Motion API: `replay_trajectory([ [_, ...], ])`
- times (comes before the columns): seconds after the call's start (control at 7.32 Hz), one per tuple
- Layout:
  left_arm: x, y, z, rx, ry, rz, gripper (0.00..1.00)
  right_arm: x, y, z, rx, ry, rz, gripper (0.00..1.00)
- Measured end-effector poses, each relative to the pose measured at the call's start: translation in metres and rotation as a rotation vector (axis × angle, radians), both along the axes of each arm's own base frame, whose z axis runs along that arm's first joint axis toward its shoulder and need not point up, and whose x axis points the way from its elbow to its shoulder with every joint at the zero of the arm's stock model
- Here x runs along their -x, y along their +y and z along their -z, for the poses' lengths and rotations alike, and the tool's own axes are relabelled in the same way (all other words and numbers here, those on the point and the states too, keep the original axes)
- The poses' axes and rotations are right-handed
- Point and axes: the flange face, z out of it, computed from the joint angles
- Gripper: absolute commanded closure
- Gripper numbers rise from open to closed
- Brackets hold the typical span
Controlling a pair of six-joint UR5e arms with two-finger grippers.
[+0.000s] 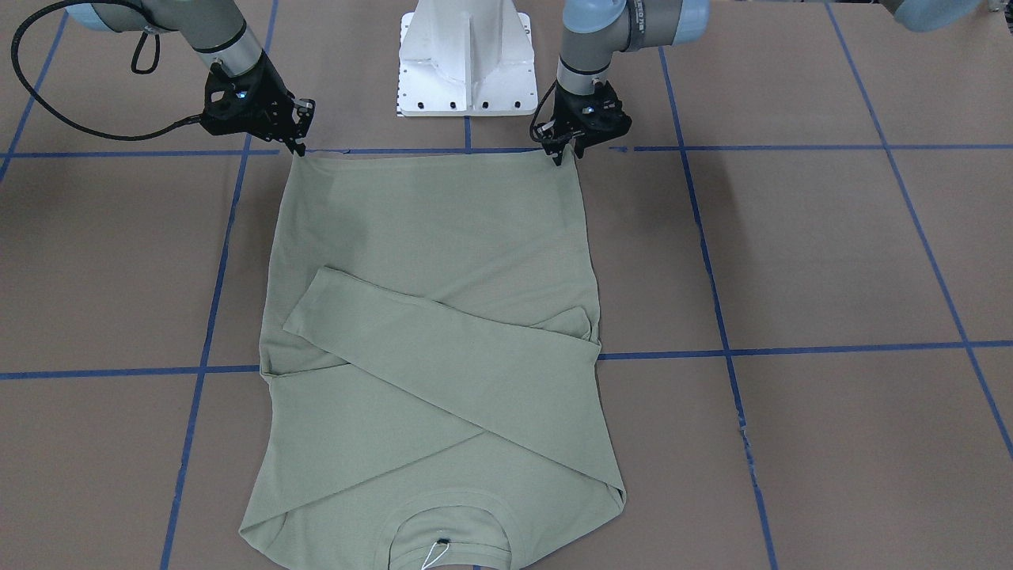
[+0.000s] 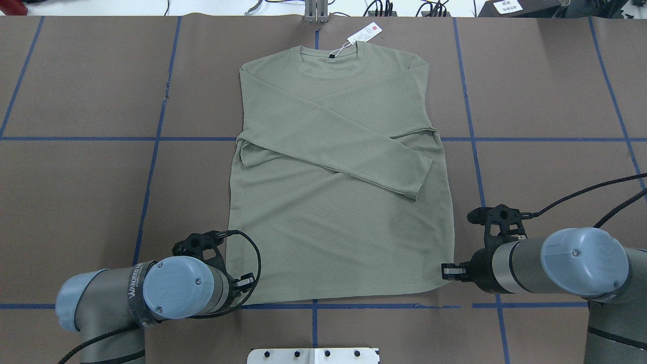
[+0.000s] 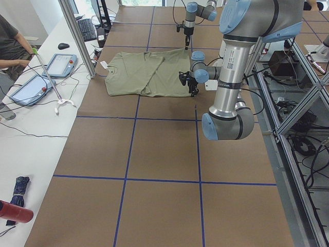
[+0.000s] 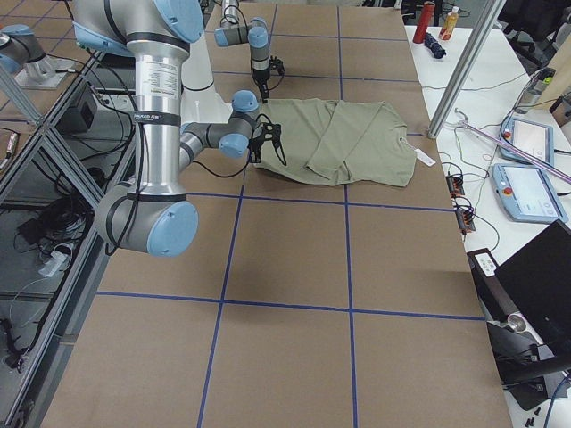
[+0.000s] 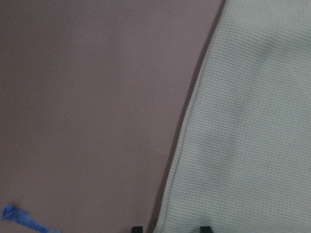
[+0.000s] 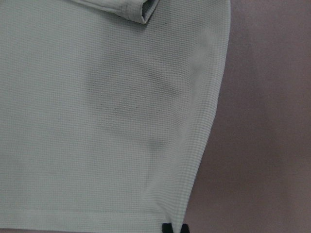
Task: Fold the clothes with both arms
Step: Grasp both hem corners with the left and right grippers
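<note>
The clothes are one pale sage-green shirt (image 2: 338, 217), lying flat on the brown table with the collar and white hang tag (image 2: 364, 34) at the far side. Both sleeves are folded across the chest. My left gripper (image 1: 563, 154) sits at the near hem corner on its side. In the left wrist view its fingertips (image 5: 137, 228) stand apart, open, with the shirt's edge (image 5: 252, 145) between them. My right gripper (image 1: 299, 146) is at the other near hem corner. In the right wrist view this gripper (image 6: 175, 228) has its tips almost together, shut on the corner of the shirt (image 6: 97, 121).
The white pedestal base (image 1: 465, 63) stands just behind the hem, between the two arms. Blue tape lines (image 1: 791, 348) grid the table. A side bench with control tablets (image 4: 526, 187) runs along the far edge, where a person (image 3: 10, 41) sits.
</note>
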Motion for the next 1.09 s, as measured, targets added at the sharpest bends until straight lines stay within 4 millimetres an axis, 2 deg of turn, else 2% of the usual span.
replay_trajectory([
  [0.27, 0.001, 0.0, 0.002, 0.0, 0.004, -0.001, 1.0, -0.001, -0.001, 0.0, 0.0, 0.0, -0.002, 1.0],
  [0.55, 0.012, 0.002, 0.017, -0.005, 0.038, -0.004, 1.0, -0.004, -0.003, 0.001, 0.004, -0.004, -0.002, 1.0],
  [0.68, 0.029, 0.004, 0.029, -0.012, 0.066, -0.005, 1.0, -0.009, -0.004, 0.003, 0.021, -0.014, 0.01, 1.0],
  [1.09, 0.11, 0.027, 0.067, -0.01, 0.111, -0.036, 1.0, -0.04, 0.005, 0.03, 0.083, -0.089, 0.093, 1.0],
])
